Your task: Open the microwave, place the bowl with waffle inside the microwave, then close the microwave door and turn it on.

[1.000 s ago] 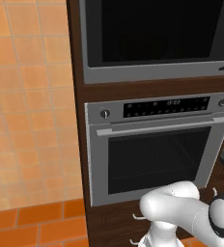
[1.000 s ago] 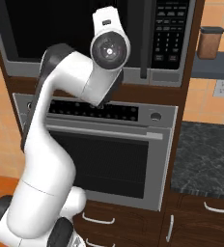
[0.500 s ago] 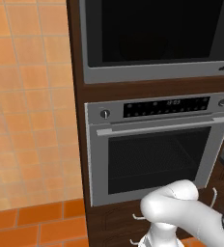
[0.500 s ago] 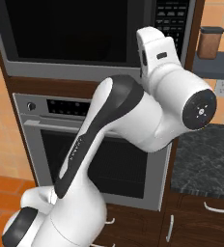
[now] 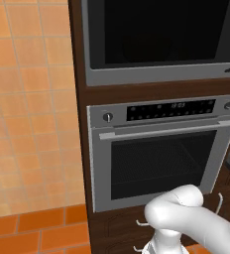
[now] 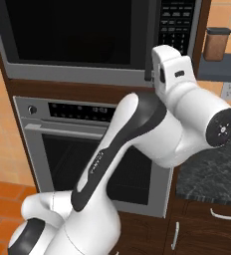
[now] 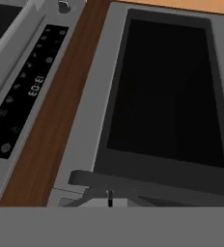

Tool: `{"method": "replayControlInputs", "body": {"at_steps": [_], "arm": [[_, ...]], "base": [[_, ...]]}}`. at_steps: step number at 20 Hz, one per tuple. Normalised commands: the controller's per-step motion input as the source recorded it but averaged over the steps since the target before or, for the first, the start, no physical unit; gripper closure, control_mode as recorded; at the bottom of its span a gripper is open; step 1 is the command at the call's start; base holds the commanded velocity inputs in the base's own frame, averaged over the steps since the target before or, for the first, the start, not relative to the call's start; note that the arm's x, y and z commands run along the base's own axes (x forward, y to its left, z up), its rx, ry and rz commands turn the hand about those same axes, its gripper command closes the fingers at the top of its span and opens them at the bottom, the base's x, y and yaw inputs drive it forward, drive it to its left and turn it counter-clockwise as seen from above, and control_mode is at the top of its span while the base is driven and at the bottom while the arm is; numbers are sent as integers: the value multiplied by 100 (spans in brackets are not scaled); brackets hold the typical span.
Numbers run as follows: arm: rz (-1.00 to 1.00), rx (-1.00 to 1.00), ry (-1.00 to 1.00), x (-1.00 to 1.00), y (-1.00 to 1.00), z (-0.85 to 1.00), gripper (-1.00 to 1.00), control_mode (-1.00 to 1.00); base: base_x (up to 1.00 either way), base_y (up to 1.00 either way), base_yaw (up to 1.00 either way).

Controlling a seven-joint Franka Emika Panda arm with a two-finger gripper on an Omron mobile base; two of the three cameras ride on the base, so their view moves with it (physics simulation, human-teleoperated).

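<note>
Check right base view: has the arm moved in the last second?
Yes. The arm swung right, from across the oven toward the microwave door handle.

We see the microwave cut off by the top and right edges in the left base view. In the right base view the arm covers the lower part of its keypad and much of the oven.

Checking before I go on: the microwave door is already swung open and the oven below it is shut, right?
Not quite. The microwave door is shut, flush in its grey frame, as the right base view shows. The oven below it is shut, as you say.
</note>
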Motion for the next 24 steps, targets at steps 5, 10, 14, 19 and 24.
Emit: {"method": "replayControlInputs", "body": {"at_steps": [5,10,14,19,24], "arm": [[-15,0,0,66,0,-12,100,-100],[-17,0,0,57,0,0,100,-100],[-15,1,0,31,-7,0,100,-100],[-14,10,2,17,-11,6,100,-100],[-11,11,4,20,-7,17,100,-100]], "base": [[0,0,0],[0,0,0],[0,0,0],[0,0,0],[0,0,0]]}}
